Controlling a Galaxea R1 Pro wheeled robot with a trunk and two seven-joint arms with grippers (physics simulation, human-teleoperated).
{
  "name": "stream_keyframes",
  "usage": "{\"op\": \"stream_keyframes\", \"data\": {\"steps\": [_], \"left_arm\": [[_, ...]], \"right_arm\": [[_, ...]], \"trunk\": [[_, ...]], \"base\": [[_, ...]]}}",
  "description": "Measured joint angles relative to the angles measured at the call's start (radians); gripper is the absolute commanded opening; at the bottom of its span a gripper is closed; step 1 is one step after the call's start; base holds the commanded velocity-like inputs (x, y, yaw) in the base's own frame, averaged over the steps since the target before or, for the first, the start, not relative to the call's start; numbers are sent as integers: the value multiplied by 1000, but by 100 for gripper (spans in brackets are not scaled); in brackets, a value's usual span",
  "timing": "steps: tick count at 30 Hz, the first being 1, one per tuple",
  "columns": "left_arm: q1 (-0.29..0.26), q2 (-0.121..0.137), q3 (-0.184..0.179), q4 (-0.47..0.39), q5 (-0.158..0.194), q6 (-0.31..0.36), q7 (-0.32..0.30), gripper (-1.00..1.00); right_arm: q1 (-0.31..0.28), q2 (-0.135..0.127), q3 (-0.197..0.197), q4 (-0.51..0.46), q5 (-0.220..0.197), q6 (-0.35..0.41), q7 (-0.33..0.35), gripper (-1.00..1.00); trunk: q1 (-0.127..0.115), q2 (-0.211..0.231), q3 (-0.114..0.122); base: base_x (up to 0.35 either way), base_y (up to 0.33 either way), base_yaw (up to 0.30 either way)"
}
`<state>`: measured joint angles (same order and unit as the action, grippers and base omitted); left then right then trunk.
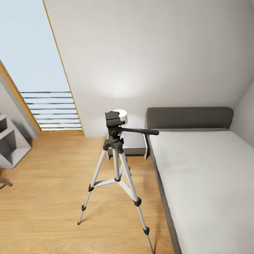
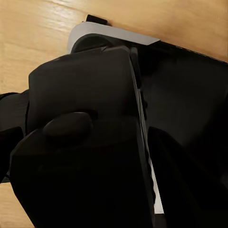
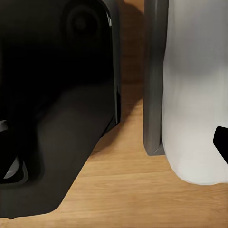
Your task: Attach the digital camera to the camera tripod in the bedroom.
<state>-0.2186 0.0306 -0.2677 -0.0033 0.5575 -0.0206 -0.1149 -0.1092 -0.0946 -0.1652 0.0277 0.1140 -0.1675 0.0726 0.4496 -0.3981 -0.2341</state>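
Beside the bed (image 1: pixel 201 183), on bare wood floor (image 1: pixel 49 197), I see the camera tripod (image 1: pixel 115 155) standing upright with its head vacant. Whether either pincer is apart, I cannot tell. Driving closer, I risk clipping a splayed leg.

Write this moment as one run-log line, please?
scene: bedroom | camera tripod: upright on wood floor beside bed | tripod head: bare | grippers: state unclear
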Motion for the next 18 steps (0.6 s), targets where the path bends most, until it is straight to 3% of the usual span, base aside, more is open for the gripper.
{"op": "stream_keyframes", "data": {"steps": [18], "left_arm": [[0,1,0,1,1,0,0,-100]], "right_arm": [[0,-1,-1,0,0,-2,0,100]], "trunk": [[0,0,-29]], "base": [[0,0,0]]}}
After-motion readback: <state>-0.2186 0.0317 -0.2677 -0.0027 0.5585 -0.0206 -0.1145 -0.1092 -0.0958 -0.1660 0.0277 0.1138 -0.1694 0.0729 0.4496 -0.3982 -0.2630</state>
